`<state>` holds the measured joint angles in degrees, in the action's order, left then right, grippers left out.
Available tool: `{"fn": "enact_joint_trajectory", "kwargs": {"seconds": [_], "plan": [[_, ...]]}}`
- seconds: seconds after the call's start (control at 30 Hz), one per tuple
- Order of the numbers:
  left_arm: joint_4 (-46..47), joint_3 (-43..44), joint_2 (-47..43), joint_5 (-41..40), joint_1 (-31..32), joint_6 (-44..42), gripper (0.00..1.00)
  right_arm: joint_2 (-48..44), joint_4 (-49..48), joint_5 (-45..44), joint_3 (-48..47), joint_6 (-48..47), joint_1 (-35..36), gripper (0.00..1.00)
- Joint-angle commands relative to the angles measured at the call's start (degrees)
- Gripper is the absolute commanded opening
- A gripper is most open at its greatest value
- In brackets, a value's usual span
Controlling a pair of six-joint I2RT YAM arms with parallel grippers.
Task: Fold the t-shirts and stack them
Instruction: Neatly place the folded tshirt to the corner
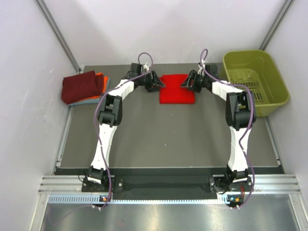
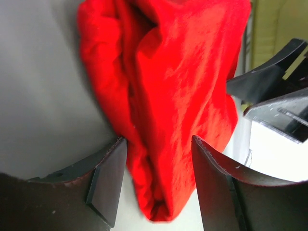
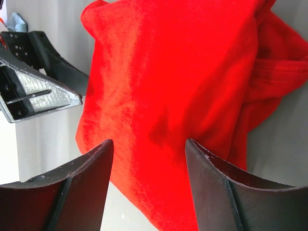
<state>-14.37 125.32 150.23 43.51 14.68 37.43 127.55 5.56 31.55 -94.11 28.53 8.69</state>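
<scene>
Centrally, red t-shirt (image 1: 177, 91) between left pincer (image 1: 160, 84), right pincer (image 1: 185, 83)

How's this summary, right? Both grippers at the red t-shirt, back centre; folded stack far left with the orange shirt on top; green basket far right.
One error: the dark maroon t-shirt tops the stack, and the orange t-shirt only peeks out beneath it, as the top external view shows. The rest holds: left gripper and right gripper are at the red t-shirt, and the green basket is far right.
</scene>
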Motion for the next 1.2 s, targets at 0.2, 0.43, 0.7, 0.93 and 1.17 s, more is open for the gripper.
{"fn": "enact_joint_trajectory", "kwargs": {"seconds": [0.2,0.43,0.7,0.93,1.17], "plan": [[3.03,2.74,6.39,1.23,3.69,3.08,0.56,1.21,-0.90,-0.35,1.91,-0.15,1.24,0.61],[4.35,2.30,6.48,2.37,4.83,4.76,0.38,2.36,-1.26,-0.70,1.12,1.17,2.21,0.62],[3.30,2.04,4.20,3.16,3.96,1.95,0.00,0.61,-1.52,-0.35,0.41,0.91,2.74,0.62],[-4.94,3.52,-6.17,-0.34,-1.14,-8.15,0.00,-7.39,-1.34,-0.08,0.59,-1.37,-0.07,0.64],[-14.27,2.13,-16.63,-1.76,-7.81,-15.89,0.00,-13.19,-0.02,-2.28,3.22,-4.28,-2.09,0.74]]}}
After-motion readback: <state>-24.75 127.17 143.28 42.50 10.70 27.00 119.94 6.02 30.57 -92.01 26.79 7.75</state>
